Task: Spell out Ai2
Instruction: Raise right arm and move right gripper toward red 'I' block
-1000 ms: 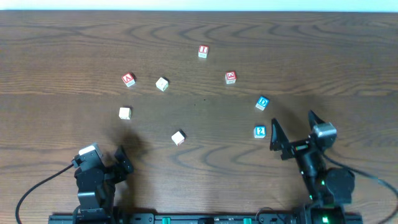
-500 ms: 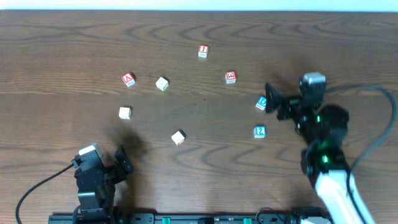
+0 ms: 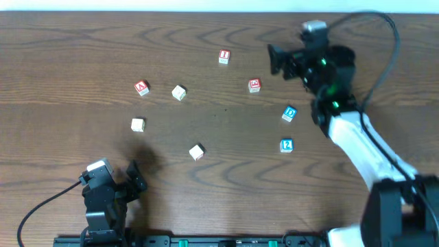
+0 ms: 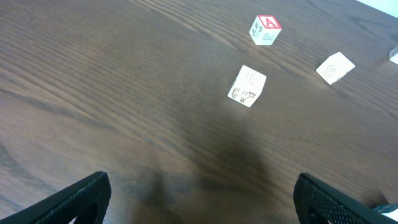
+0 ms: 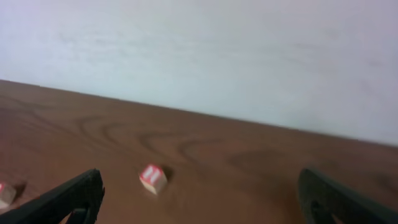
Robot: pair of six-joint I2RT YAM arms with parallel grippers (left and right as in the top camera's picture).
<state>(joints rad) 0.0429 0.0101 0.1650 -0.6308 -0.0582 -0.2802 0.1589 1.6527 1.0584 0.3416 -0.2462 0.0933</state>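
**Tools.** The right tool (image 3: pixel 276 60) is moving, released, jaws wide and holding nothing, out at 1 o'clock above the tabletop (image 3: pixel 68 41) and facing toward 9 o'clock. The left tool (image 4: pixel 202 202) is standing open and empty, parked at 7 o'clock.

**Task cubes.** All three are lying apart and none is lined up.
- The A (image 3: pixel 141 87) is sitting at 10 o'clock.
- The I (image 3: pixel 223 57) is sitting at 12 o'clock, near the right tool.
- The 2 (image 3: pixel 287 145) is sitting at 4 o'clock.

In the right wrist view a red cube is showing ahead between the fingers. Its character is too blurred to read, but it is probably the I.

**Hazards.**
- Another red cube (image 3: pixel 254 85) is lying at 1 o'clock, near the right tool. A descent aimed by colour alone is risking the wrong pick.
- The D (image 3: pixel 289 114) is sitting just at 12 o'clock of the 2, and both are blue, so a later grasp there is inviting the same mix-up.
- The right arm is reaching past those two blue cubes, so a low return sweep could be knocking them.
- Plain cubes are scattered between 7 and 11 o'clock, crowding any row laid there.
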